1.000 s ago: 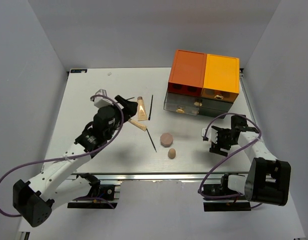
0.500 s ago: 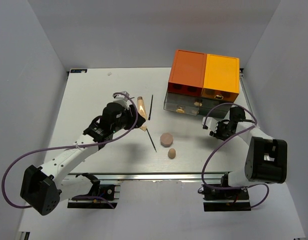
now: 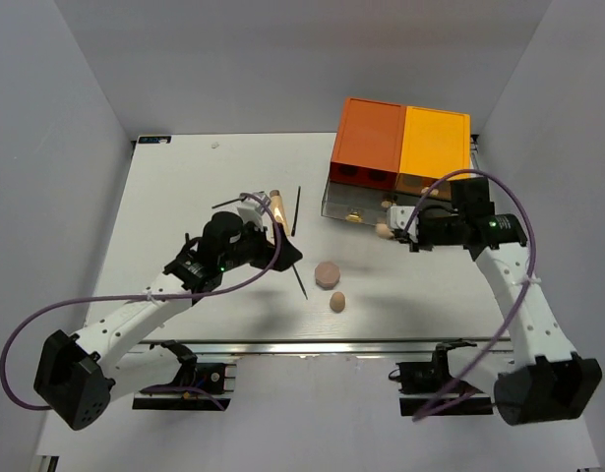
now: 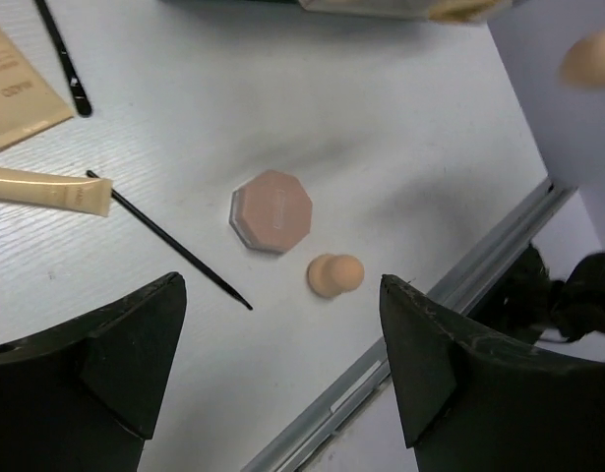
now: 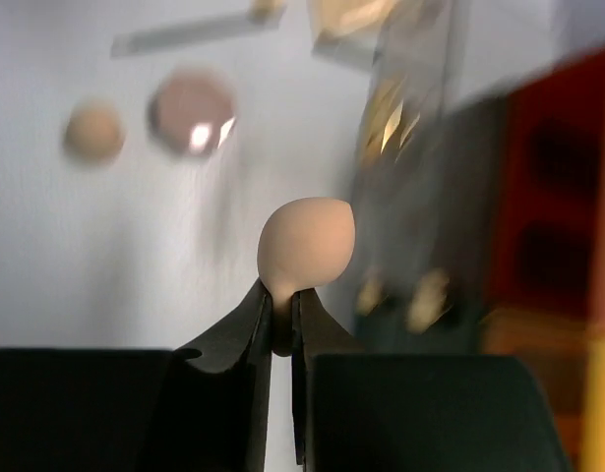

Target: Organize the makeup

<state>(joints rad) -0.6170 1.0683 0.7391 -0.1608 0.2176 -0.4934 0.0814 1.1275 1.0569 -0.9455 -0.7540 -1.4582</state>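
My right gripper (image 5: pixel 282 295) is shut on the narrow end of a pinkish-tan sponge (image 5: pixel 307 241), which it holds in the air just in front of the drawer box (image 3: pixel 400 157); from above the sponge (image 3: pixel 384 231) shows at the gripper's (image 3: pixel 400 224) left tip. My left gripper (image 4: pixel 282 344) is open and empty above the table. Below it lie an octagonal pink compact (image 4: pixel 271 209), a second sponge (image 4: pixel 334 275), a thin black pencil (image 4: pixel 169 254), a tan stick (image 4: pixel 46 190), a beige tube (image 4: pixel 17 84) and another pencil (image 4: pixel 61 54).
The orange and yellow drawer box has dark and clear drawers (image 3: pixel 356 202) at its base. The table's metal front rail (image 4: pixel 400 364) runs close to the loose sponge. Grey walls enclose the table on three sides.
The right gripper shut on a sponge and carried it up and back towards the drawer box. The left arm swung right, over the tubes and pencils.
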